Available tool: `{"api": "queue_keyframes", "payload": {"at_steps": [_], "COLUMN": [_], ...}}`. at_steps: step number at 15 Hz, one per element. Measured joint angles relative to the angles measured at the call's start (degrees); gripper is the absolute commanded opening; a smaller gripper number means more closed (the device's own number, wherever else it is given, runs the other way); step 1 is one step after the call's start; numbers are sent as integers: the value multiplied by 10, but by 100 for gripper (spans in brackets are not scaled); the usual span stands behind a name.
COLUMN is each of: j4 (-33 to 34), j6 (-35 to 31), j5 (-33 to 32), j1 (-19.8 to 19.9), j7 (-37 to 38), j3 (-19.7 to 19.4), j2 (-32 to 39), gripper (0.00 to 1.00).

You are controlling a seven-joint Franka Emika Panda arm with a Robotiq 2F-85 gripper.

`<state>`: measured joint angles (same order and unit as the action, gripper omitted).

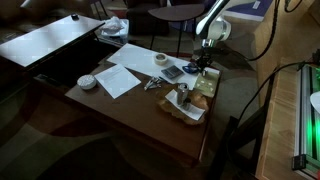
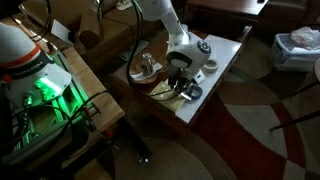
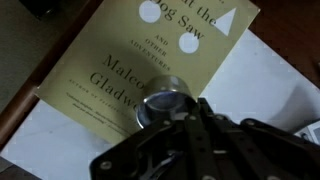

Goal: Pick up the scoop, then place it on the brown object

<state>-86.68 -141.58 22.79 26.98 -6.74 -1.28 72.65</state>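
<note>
Scoop held over the brown piece.
The dark robot hand (image 3: 186, 120) was closed on the handle of the small round shiny metal scoop (image 3: 165, 105). Its bowl showed over the lower edge of the flat yellowish-brown printed book cover (image 3: 110, 60); whether they touched could not be told. The cover lay on a white sheet or tray (image 3: 275, 80), close to an edge of the dark brown wooden table (image 3: 15, 70).

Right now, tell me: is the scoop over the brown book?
Yes, in the wrist view the scoop overlaps the cover of the brown book.
</note>
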Motion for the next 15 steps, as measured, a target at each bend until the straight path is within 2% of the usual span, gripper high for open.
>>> {"api": "queue_keyframes", "payload": {"at_steps": [2, 4, 10, 15], "j4": [-4, -33, -199, -314], "j6": [3, 1, -14, -16], "j5": [0, 0, 0, -1], "j1": [2, 10, 31, 76], "j7": [-11, -65, -241, -424], "j3": [4, 27, 93, 120], "j2": [-7, -32, -154, -211], "gripper": [1, 1, 1, 1]}}
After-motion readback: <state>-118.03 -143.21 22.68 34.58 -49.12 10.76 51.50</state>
